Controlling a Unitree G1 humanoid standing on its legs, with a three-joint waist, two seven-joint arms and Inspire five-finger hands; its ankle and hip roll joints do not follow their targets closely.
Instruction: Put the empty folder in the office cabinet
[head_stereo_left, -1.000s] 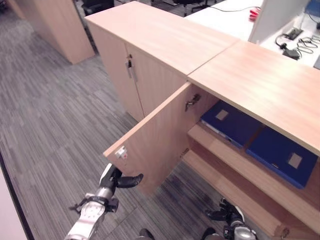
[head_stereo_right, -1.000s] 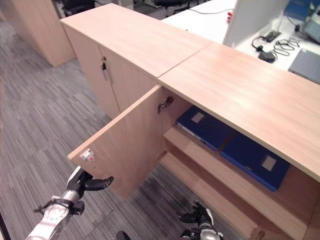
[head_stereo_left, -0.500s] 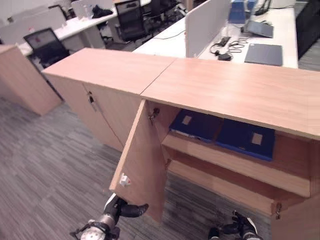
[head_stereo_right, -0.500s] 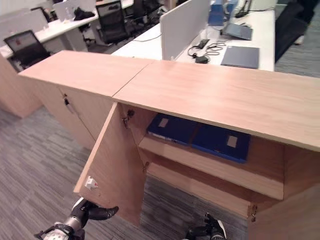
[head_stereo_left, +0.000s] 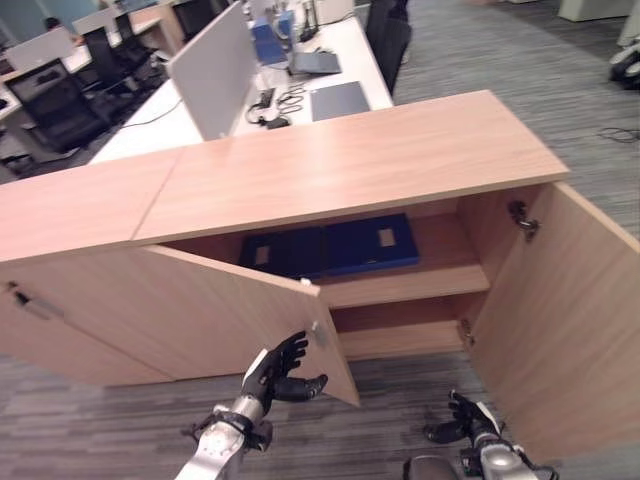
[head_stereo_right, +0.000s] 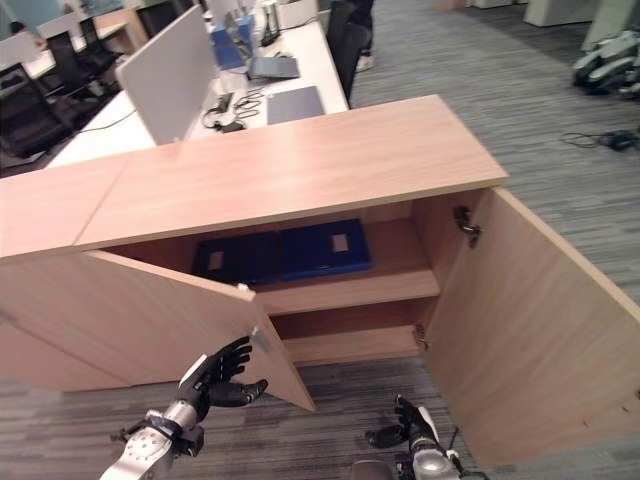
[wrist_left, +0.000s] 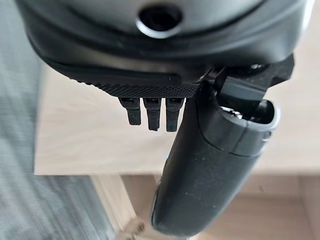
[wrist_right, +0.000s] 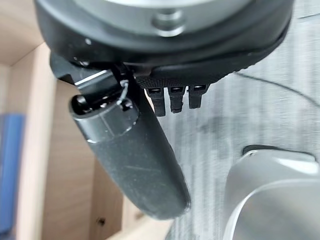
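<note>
The wooden office cabinet (head_stereo_left: 340, 160) stands with both doors swung out. Two blue folders lie flat side by side on its upper shelf: a darker one (head_stereo_left: 280, 252) and a brighter one (head_stereo_left: 368, 243). My left hand (head_stereo_left: 280, 372) hovers at the free edge of the left door (head_stereo_left: 150, 310), fingers spread and holding nothing. Its thumb (wrist_left: 210, 165) and fingers (wrist_left: 150, 112) show against the door's wood in the left wrist view. My right hand (head_stereo_left: 462, 425) hangs low over the carpet by the right door (head_stereo_left: 560, 310), relaxed and empty. Its thumb (wrist_right: 130, 155) shows in the right wrist view.
A lower shelf (head_stereo_left: 400, 338) sits under the folders. A second cabinet top (head_stereo_left: 60, 210) adjoins on the left. Behind stand white desks (head_stereo_left: 300, 95) with a grey divider (head_stereo_left: 210, 70), laptops and office chairs. Grey carpet (head_stereo_left: 590, 110) spreads to the right.
The camera has swung right, bringing the open right door into view. My left hand has moved level by the left door's edge, its fingers still spread. The right hand stays low.
</note>
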